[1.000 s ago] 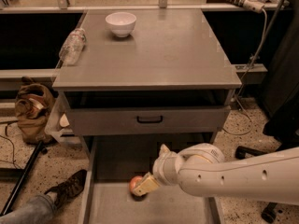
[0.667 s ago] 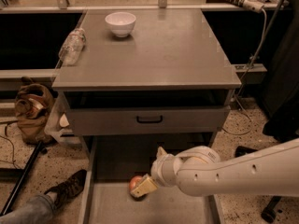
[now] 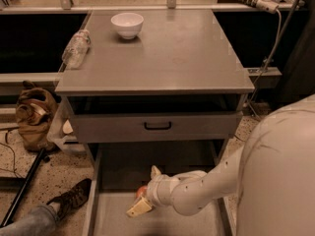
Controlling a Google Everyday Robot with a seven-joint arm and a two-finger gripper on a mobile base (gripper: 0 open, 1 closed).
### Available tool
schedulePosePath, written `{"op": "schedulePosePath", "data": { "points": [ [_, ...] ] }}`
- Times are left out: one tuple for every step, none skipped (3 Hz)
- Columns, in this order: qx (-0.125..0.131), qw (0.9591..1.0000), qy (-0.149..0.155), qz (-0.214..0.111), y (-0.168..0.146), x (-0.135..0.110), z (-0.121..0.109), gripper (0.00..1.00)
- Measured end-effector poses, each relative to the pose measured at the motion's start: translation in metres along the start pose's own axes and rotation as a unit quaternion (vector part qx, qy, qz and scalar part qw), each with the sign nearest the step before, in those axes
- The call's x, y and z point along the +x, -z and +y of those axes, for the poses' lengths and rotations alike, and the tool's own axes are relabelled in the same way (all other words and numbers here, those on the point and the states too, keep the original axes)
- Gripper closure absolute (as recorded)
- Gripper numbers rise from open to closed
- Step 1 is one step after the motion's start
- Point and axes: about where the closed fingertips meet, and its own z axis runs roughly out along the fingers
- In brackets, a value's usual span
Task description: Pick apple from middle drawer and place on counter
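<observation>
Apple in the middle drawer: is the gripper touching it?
Cannot tell. Camera view: the gripper is right at the apple, but its wrist hides most of it; no contact or gap shows plainly.

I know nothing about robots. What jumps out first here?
A big white robot arm fills the lower right, its tool down in the open middle drawer, right at a small red apple. Above, the grey counter carries a white bowl near the back and a plastic bottle lying along its left edge.
</observation>
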Motion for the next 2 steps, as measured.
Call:
{"op": "schedulePosePath", "data": {
  "points": [
    [0.000,1.0000,0.000,0.000,0.000,0.000,0.000,0.00],
    [0.004,0.9998,-0.017,-0.001,-0.018,0.016,-0.005,0.00]
  ]
}}
